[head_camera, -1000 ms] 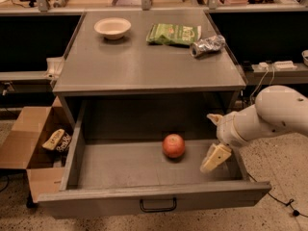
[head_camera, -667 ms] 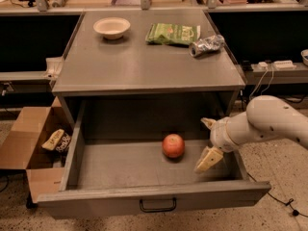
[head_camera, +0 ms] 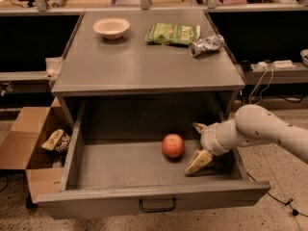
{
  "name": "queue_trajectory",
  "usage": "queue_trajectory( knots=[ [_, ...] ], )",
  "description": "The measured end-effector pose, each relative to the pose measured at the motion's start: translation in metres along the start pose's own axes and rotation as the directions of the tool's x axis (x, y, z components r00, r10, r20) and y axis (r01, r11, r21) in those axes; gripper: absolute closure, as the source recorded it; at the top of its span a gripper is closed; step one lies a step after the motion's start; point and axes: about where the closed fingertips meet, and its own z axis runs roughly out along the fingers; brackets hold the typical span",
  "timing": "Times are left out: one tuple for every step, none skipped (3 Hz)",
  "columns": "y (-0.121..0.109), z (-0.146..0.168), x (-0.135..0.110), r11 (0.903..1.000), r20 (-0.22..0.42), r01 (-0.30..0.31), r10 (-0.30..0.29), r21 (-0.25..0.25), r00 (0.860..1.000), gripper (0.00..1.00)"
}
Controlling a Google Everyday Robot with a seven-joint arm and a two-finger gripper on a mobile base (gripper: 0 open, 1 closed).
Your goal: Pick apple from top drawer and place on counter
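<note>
**Red-orange apple [head_camera: 173, 145] just beside spread gripper [head_camera: 198, 145]**

Inside the pulled-out top drawer [head_camera: 154, 196], fingers wide apart, holding nothing. Close by toward the drawer's middle, on its floor, untouched: the apple. Above and beyond: the counter [head_camera: 144, 69] with white bowl [head_camera: 111, 27], green bag [head_camera: 173, 33], crushed can [head_camera: 206, 45].

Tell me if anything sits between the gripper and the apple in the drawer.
Nothing visible does. The open gripper hangs inside the top drawer just beside the apple, with only bare drawer floor between them.
</note>
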Motion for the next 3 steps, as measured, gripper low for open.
queue_trajectory(
  knots=[
    [0.004, -0.002, -0.015, 0.9997, -0.002, 0.021, -0.021, -0.011, 1.000, 0.00],
    [0.005, -0.004, -0.032, 0.9986, 0.020, 0.025, -0.024, -0.046, 1.000, 0.00],
    [0.006, -0.001, -0.039, 0.9974, 0.027, 0.018, -0.016, -0.070, 0.999, 0.00]
  ],
)
